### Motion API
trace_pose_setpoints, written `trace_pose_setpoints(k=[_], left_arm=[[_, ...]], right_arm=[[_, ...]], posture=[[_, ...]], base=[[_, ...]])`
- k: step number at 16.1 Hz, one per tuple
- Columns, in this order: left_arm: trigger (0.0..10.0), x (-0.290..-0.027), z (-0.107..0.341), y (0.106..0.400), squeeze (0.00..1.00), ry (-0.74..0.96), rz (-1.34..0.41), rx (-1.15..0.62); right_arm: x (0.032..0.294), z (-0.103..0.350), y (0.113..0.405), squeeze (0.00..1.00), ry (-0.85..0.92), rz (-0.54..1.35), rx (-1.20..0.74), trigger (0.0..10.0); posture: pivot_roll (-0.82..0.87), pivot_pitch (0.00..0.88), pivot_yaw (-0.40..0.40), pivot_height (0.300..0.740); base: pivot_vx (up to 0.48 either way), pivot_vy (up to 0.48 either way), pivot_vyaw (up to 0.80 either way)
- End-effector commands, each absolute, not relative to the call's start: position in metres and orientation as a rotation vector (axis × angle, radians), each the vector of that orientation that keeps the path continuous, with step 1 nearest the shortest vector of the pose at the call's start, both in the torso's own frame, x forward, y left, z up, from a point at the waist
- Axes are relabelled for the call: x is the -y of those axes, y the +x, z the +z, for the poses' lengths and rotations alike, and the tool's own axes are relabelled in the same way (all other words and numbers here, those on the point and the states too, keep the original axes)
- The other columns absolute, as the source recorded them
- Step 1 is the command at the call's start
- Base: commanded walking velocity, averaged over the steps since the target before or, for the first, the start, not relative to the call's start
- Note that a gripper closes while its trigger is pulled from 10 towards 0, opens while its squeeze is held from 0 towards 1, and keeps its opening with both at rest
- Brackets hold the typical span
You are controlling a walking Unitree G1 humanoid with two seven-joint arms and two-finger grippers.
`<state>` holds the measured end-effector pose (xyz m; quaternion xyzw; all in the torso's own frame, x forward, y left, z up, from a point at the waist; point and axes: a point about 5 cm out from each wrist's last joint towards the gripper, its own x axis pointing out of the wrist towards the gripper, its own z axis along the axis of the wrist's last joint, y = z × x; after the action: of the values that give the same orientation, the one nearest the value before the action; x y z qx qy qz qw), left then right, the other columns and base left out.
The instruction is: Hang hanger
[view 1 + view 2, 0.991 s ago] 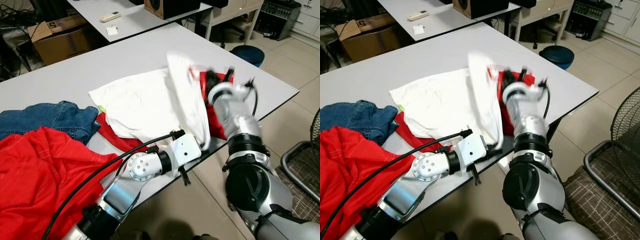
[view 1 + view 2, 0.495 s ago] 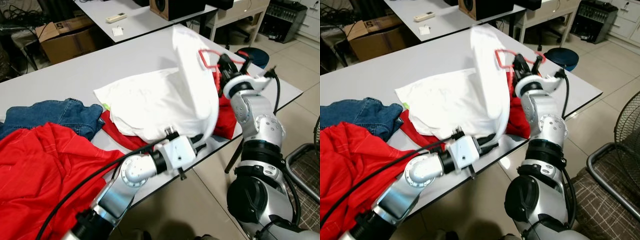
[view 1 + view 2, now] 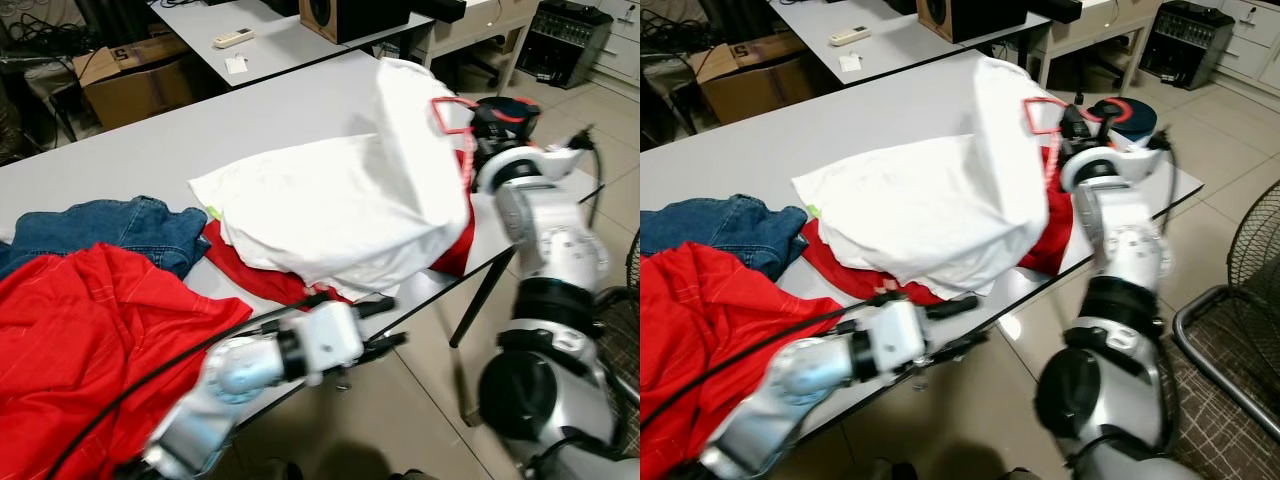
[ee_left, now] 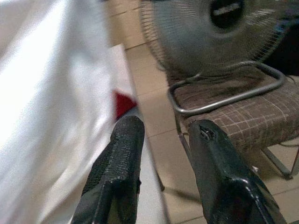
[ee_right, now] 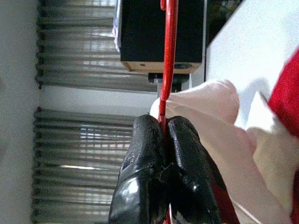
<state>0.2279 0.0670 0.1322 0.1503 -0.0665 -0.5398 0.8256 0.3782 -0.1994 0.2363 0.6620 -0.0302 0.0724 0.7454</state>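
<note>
While the right gripper [image 5: 164,135] pinches the red hanger [image 3: 1042,117] shut above the table edge [image 3: 780,140], its white shirt [image 3: 940,200] could slide off; the left gripper [image 4: 163,135] hangs parted, empty, below.

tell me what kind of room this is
Probably an office or lab workroom rather than a home: long grey tables, a speaker on the far one, a cardboard box on the floor, and clothes heaped on the near table.
</note>
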Motion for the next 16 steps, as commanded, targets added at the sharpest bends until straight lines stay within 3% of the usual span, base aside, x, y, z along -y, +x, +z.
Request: trace_pose_setpoints(k=[1, 5, 6, 9, 11, 16], left_arm=[[10.0, -0.08, 0.139, 0.231, 0.0, 0.268, -1.102, 0.132], [10.0, -0.126, 0.16, 0.255, 0.0, 0.145, -0.877, 0.113], [10.0, -0.128, 0.163, 0.258, 0.0, 0.136, -0.861, 0.116], [10.0, -0.133, 0.178, 0.27, 0.0, 0.063, -0.781, 0.13], [10.0, -0.136, 0.182, 0.273, 0.0, 0.055, -0.739, 0.108], [10.0, -0.145, 0.175, 0.267, 0.0, 0.042, -0.643, 0.019]], right_arm=[[0.199, 0.245, 0.377, 0.0, 1.328, 0.209, 0.072, 10.0], [0.205, 0.248, 0.359, 0.0, 0.992, 0.369, 0.024, 10.0], [0.204, 0.248, 0.355, 0.0, 0.951, 0.4, 0.021, 10.0], [0.199, 0.248, 0.329, 0.0, 0.568, 0.59, -0.023, 10.0], [0.2, 0.261, 0.307, 0.0, 0.412, 0.687, -0.003, 10.0], [0.205, 0.264, 0.269, 0.0, 0.135, 0.723, -0.106, 10.0]], posture=[[0.03, 0.041, 0.066, 0.74], [0.05, 0.037, 0.047, 0.74], [0.05, 0.037, 0.047, 0.74], [0.05, 0.032, 0.055, 0.74], [0.04, 0.023, 0.063, 0.74], [0.02, 0.005, 0.074, 0.74]], base=[[0.0, 0.0, 0.0], [0.0, 0.0, 0.0], [0.0, 0.0, 0.0], [0.0, 0.0, 0.0], [0.0, 0.0, 0.0], [0.0, 0.0, 0.0]])
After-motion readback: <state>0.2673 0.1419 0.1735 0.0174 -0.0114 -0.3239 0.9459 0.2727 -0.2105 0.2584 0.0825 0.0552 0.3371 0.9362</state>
